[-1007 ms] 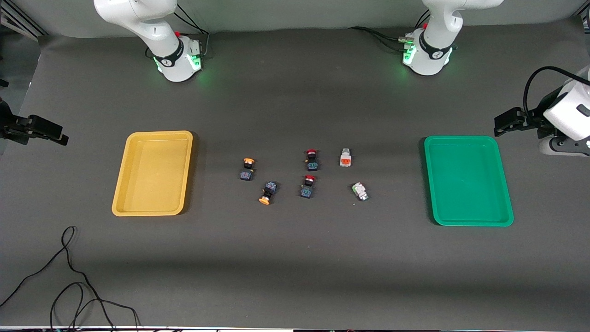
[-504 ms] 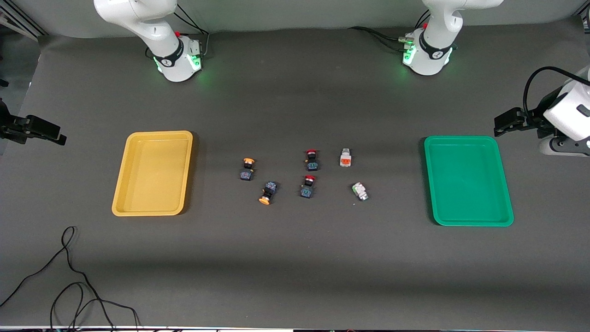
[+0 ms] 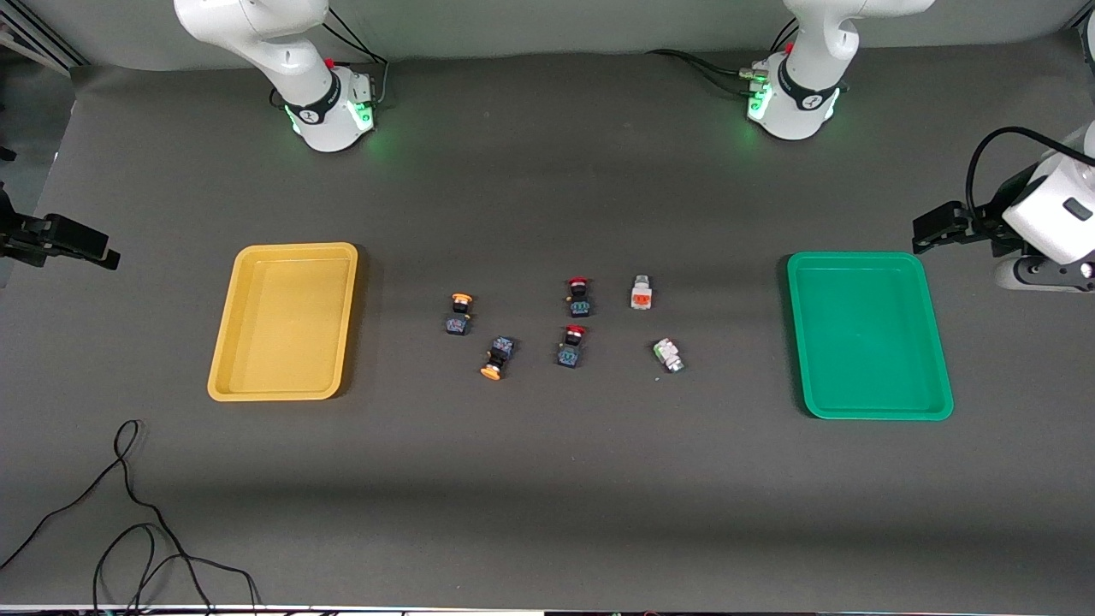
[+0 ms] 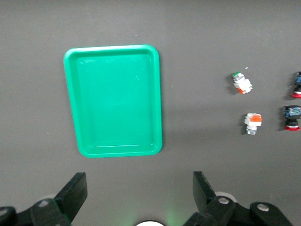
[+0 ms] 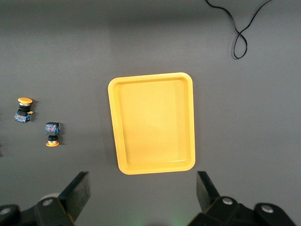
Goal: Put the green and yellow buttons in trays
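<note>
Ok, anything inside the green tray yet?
No. The green tray holds nothing; its whole floor shows uncovered in front and left wrist views. All six buttons lie on the table.

A dark grey matte cloth covers the tabletop, running wide from end to end with faint creases and soft bands of shadow crossing it. Along the edge farthest from the front camera a pale grey wall rises. A thin black cable lies in loose loops on the cloth near the front camera, at the right arm's end. The light is even and diffuse, with green glows pooling on the cloth.
</note>
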`<state>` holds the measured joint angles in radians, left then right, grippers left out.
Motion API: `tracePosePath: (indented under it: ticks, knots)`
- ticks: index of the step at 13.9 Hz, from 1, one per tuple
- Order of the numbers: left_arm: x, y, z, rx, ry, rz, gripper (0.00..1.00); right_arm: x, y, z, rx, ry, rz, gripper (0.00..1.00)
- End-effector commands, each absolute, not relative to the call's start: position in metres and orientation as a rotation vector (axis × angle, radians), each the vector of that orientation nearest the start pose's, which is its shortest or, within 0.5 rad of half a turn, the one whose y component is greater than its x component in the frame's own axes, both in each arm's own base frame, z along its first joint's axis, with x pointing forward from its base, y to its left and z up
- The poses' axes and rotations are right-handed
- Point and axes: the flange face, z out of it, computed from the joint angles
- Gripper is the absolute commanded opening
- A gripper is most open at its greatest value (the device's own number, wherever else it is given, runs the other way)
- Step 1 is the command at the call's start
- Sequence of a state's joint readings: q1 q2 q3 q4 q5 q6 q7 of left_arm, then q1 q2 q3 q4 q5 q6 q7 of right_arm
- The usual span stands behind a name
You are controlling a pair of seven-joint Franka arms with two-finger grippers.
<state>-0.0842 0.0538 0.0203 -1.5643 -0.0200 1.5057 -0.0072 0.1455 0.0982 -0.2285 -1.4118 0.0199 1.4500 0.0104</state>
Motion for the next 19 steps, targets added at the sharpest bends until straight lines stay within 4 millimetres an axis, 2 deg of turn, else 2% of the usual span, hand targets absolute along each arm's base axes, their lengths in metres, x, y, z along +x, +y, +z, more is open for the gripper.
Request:
tracePosePath:
  ticks: [1,4,6,9,12,14,16,17,19]
  knots:
    - [0.551,-0.068,0.581,-3.167,0.112,0.192,1.00,0.572,-0.039,0.639,-3.145,0.110,0.086,1.00]
    - [0.531,-0.137,0.559,-3.154,0.091,0.192,1.00,0.569,-0.036,0.643,-3.145,0.091,0.076,1.00]
    - [0.510,-0.185,0.544,-3.147,0.070,0.174,1.00,0.575,-0.032,0.642,-3.150,0.086,0.045,1.00]
    - [0.476,-0.268,0.522,-3.145,-0.032,0.099,1.00,0.575,-0.029,0.641,-3.145,0.090,0.047,1.00]
    - [0.445,-0.331,0.510,-3.153,-0.080,0.043,1.00,0.576,-0.021,0.636,-3.147,0.069,0.071,1.00]
    - [0.430,-0.353,0.503,-3.140,-0.063,0.037,1.00,0.576,-0.021,0.630,-3.145,0.072,0.088,1.00]
    - [0.419,-0.365,0.498,-3.134,-0.064,0.039,1.00,0.575,-0.023,0.626,-3.143,0.077,0.105,1.00]
    - [0.419,-0.366,0.488,-3.129,-0.062,0.031,1.00,0.575,-0.025,0.621,-3.141,0.079,0.121,1.00]
    - [0.418,-0.366,0.452,-3.134,-0.063,0.020,1.00,0.575,-0.026,0.615,-3.133,0.086,0.142,1.00]
